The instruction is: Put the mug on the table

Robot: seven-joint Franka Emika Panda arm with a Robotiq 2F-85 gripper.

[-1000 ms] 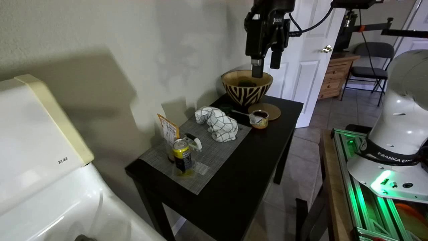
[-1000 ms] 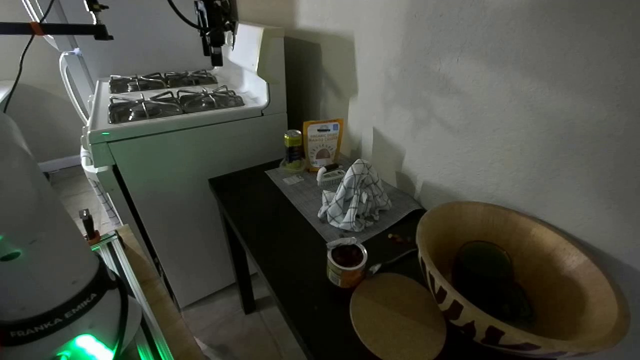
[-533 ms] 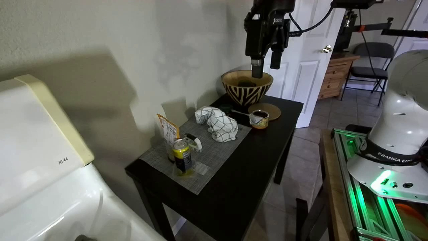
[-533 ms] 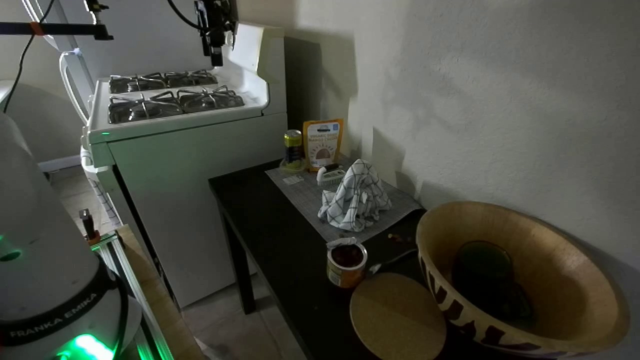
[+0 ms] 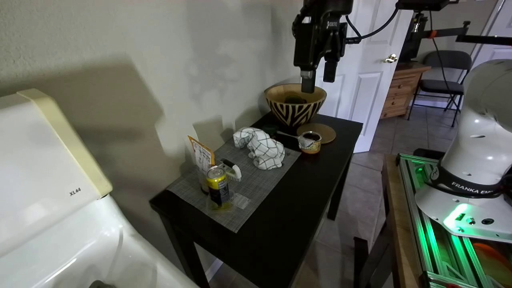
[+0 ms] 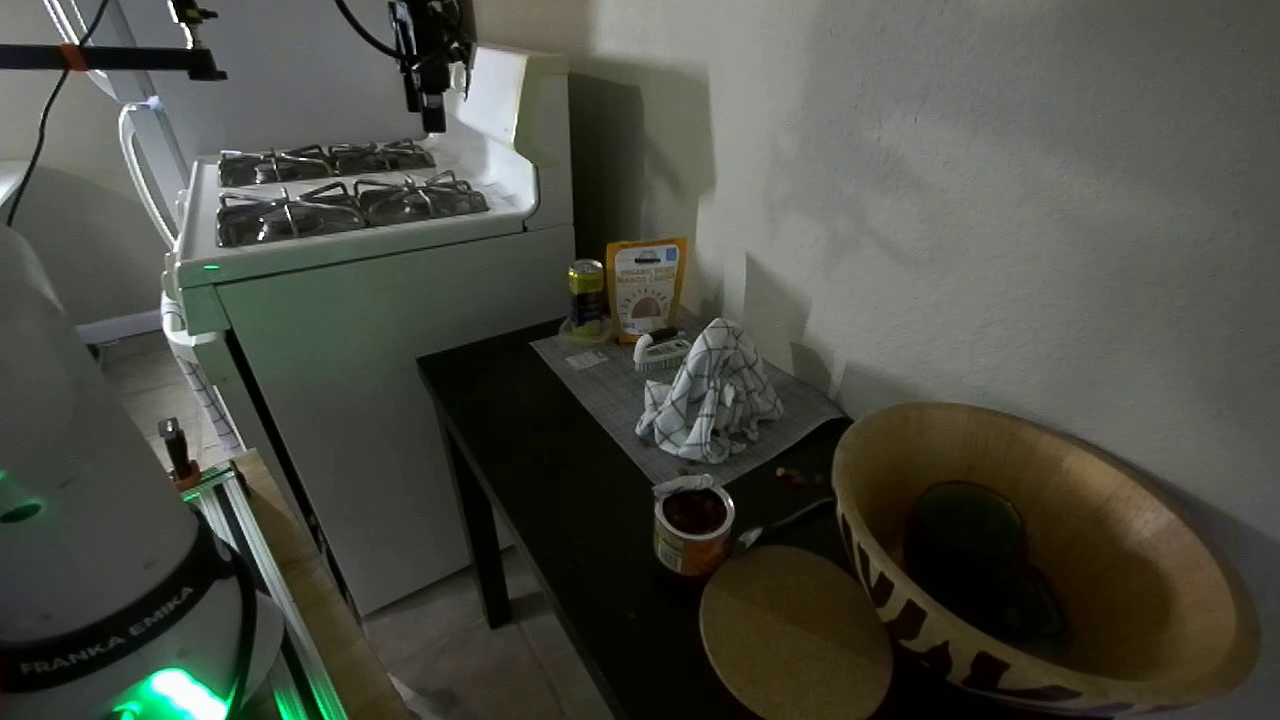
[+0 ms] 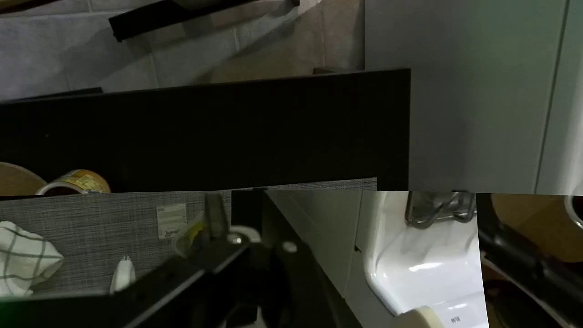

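My gripper [image 5: 319, 84] hangs high, jaws apart and holding nothing, presumably so it can fetch. The small dark, near-black mug [image 6: 970, 545] seems to lie inside the wide pale-wood bowl with dark stripes [image 6: 1120, 540], which likely stops it rolling across the black-brown wooden bench [image 5: 288, 208]. It is lower than my gripper and well apart; I hover nearer the white four-burner stove [image 6: 380, 340].
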